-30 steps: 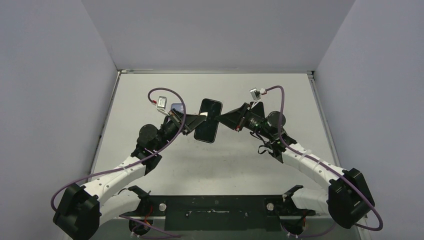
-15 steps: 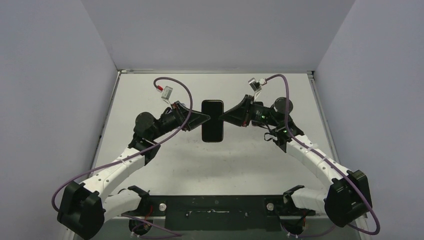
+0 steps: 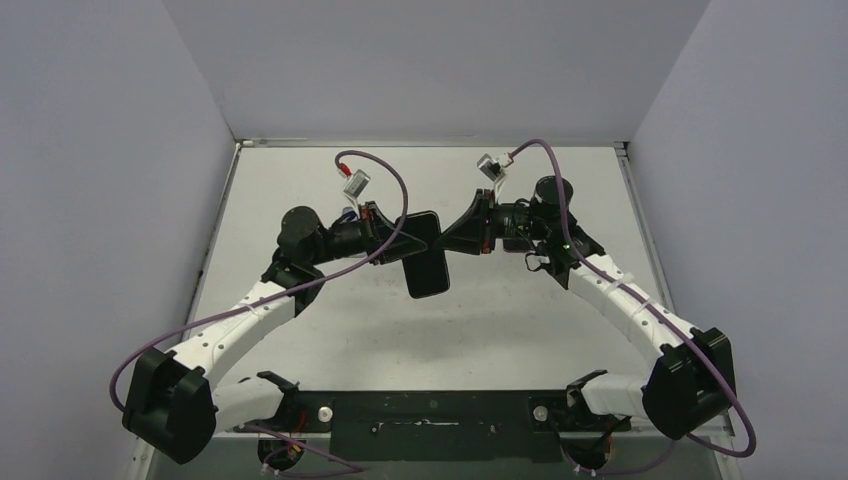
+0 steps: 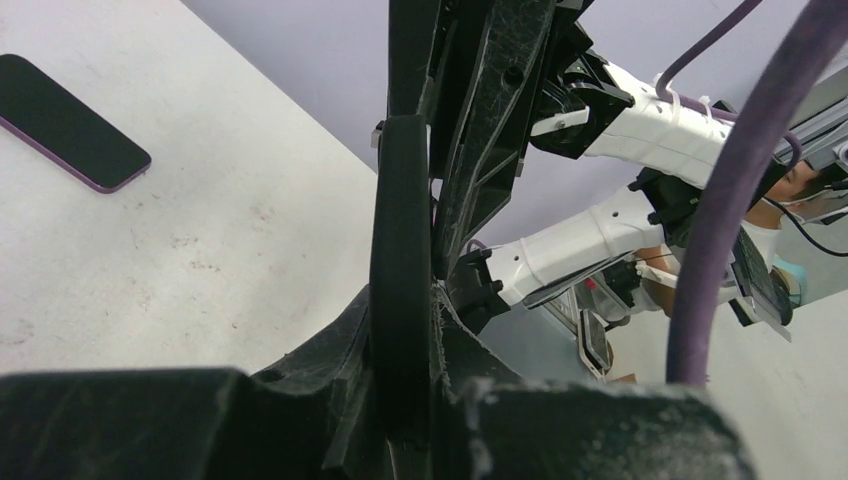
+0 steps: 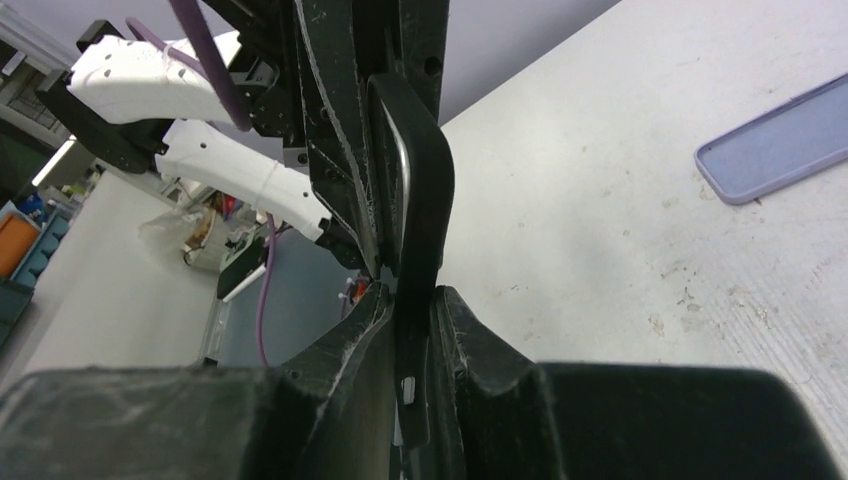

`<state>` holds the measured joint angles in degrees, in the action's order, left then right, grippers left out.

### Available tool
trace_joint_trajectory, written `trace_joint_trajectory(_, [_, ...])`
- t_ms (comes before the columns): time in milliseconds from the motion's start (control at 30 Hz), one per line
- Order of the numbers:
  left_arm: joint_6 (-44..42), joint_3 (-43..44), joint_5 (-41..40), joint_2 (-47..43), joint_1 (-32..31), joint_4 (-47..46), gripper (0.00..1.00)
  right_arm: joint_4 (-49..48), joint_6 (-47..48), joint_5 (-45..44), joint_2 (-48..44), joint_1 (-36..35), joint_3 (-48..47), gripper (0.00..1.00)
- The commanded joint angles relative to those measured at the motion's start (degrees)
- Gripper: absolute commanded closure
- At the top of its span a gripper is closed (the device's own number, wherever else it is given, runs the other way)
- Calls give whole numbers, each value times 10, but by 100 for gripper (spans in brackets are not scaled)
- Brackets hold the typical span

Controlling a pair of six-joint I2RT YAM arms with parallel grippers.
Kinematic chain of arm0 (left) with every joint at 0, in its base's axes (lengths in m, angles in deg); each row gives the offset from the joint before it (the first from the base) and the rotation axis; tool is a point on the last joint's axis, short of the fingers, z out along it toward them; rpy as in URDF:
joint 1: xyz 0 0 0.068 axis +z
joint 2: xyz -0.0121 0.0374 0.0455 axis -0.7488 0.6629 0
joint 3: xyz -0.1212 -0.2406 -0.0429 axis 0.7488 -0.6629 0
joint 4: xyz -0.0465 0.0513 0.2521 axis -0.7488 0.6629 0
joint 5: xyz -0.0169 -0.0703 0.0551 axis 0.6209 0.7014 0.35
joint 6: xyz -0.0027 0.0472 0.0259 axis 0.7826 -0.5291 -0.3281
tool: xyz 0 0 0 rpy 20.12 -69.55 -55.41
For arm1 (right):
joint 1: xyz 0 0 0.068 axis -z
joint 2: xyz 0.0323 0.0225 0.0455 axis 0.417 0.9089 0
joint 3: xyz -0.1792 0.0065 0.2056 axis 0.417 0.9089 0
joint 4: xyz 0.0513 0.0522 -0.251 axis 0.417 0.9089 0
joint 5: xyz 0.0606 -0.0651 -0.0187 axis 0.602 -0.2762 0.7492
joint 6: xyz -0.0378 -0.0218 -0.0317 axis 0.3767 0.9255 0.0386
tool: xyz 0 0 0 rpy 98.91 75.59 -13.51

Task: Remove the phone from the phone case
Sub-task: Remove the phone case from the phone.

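The left gripper [image 3: 408, 238] has shifted its hold: it is now pinched tight on the left long edge of the phone case [image 3: 425, 262], while the right gripper [image 3: 452, 236] stays clamped on the opposite edge. The case stood straight half a second ago and now hangs tilted above the counter [image 3: 330, 330], lower end swung right. In the right wrist view the phone [image 5: 402, 168] still looks seated inside it — so this looks like a fresh grip for prying, with nothing freed yet

Scuffed white table [image 3: 500, 330], grey walls [image 3: 430, 70]
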<state>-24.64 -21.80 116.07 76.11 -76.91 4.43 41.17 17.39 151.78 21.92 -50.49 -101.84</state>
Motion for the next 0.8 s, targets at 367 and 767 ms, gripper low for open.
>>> trace_joint_trajectory(367, [141,-46,-258,-65,8,-49,100,-83,-2,-177,-129,7,100,16])
trace_joint_trajectory(767, [287,-102,-404,-88,6,-115,100,-317,-182,-378,-193,-101,293,0])
